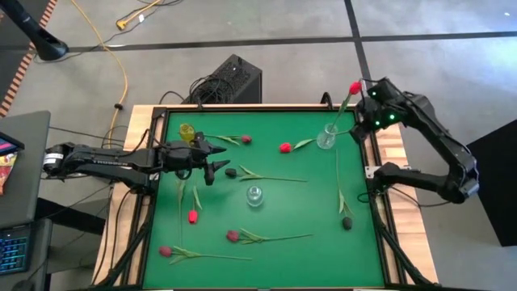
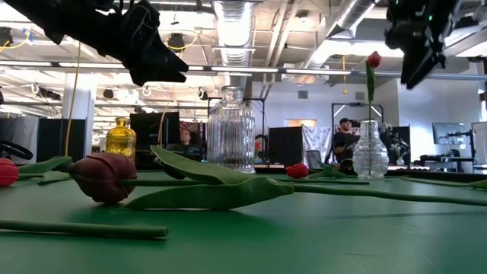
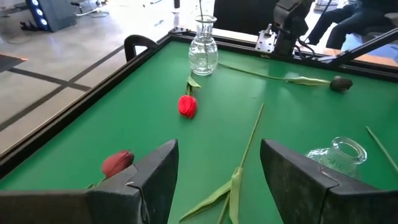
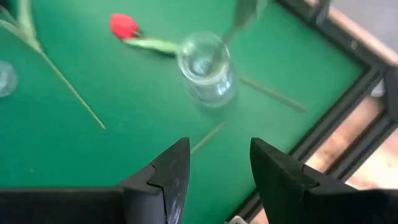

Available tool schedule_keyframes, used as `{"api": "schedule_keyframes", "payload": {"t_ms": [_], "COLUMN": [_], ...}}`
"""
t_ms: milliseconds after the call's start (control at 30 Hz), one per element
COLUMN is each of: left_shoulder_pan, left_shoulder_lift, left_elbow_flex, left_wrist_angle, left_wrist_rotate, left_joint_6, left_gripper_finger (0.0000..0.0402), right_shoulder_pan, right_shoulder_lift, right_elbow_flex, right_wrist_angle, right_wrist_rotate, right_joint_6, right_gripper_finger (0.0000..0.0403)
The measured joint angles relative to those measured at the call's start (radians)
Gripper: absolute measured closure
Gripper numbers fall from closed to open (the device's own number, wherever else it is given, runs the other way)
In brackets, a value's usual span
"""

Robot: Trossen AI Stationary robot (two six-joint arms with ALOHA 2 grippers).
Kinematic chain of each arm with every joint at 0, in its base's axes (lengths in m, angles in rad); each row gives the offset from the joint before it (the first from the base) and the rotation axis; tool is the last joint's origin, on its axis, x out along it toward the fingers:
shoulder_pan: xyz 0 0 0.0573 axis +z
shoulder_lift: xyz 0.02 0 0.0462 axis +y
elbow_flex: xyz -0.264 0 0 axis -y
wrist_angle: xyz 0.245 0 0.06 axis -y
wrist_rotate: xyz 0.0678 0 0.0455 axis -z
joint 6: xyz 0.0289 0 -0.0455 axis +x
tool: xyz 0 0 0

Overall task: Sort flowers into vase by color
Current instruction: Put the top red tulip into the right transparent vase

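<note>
Below right gripper (image 4: 214, 171): red tulip (image 1: 355, 87) in vase (image 4: 206, 68).

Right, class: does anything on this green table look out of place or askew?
Only one red tulip stands in a vase, the clear vase near the right claw, and it leans. The other flowers lie scattered flat on the green table. The ribbed vase and yellow vase stand empty. Nothing looks spilled or broken.

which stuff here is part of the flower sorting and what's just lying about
Job: red tulip standing in a clear vase; loose tulips on the mat, e.g. red and near-black; yellow vase; centre clear vase.
Lying about: black box, yellow cable.
</note>
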Motion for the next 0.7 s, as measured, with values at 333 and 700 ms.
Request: {"api": "schedule_keyframes", "payload": {"t_ms": [333,700], "left_shoulder_pan": [0.000,0.000], "left_shoulder_lift": [0.000,0.000], "left_elbow_flex": [0.000,0.000], "left_wrist_angle": [0.000,0.000], "left_wrist_rotate": [-0.017,-0.019], "left_joint_6": [0.016,0.019], "left_gripper_finger": [0.0186,0.0186], "right_shoulder_pan": [0.153,0.159], "right_shoulder_lift": [-0.006,0.137], "right_elbow_flex": [0.219,0.292], "right_wrist_angle": [0.108,0.599], "right_wrist_rotate": [-0.001,0.027], "right_joint_6": [0.075,0.149], "right_gripper_finger": [0.0210,0.0210]}}
